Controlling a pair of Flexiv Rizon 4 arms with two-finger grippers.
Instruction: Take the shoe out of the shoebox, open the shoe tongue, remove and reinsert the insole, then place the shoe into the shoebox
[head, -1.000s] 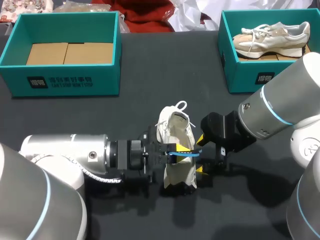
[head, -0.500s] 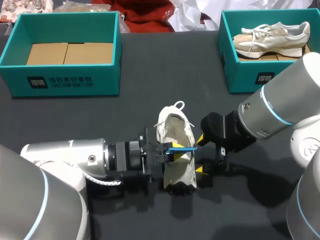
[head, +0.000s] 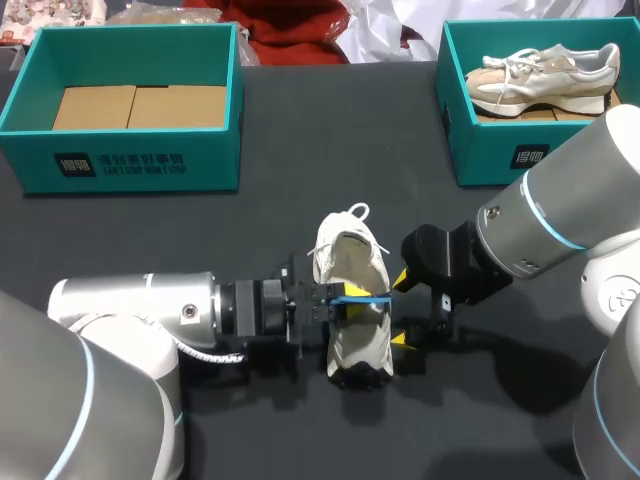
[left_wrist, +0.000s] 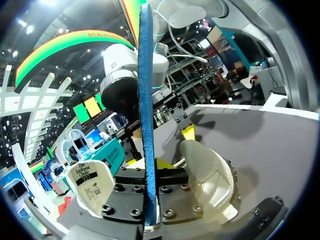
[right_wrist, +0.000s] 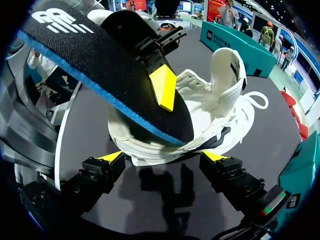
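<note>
**Observer:** Which step is in hand?
**Me:** The insole step, by my reading. The shoe (head: 350, 255) is out of its box and stands sole-down on the dark table (head: 300, 190). Its tongue (right_wrist: 227, 62) is pulled up and the mouth is open. The insole (right_wrist: 105, 75) hangs slantwise over that mouth, outside the shoe. I cannot tell whether its lower end touches the collar.

**Observer:** And your fingers?
**Me:** My left gripper (head: 345, 300), at one side of the shoe, is pinched narrow on the insole, which sits edge-on between the pads. My right gripper (right_wrist: 164, 157) is at the shoe's other side with its fingers spread wide. Its yellow fingertips (right_wrist: 114, 156) sit well above the table, near the height of the collar. Both tips are on the same side of the shoe, so it braces rather than clamps.

**Observer:** What does the next move call for?
**Me:** My judgement is that the insole goes back in. That means leading one end down through the mouth, sliding it forward under the tongue, then seating the rear flat. The right gripper must stop the shoe from skating.

**Observer:** Materials?
**Me:** The insole is a thin, bendy sheet with a black fabric face and a blue foam edge. It will likely buckle if shoved from behind. The shoe has a soft cream upper and a thick pale sole, with white laces (right_wrist: 257, 100) loose beyond the tongue. The tabletop looks matte.

**Observer:** Boxes?
**Me:** An empty teal shoebox (head: 130, 165) of stiff card sits well beyond the shoe on my left. A second box (head: 500, 150), beyond the shoe on my right, holds a pale sneaker (head: 545, 75).
</note>
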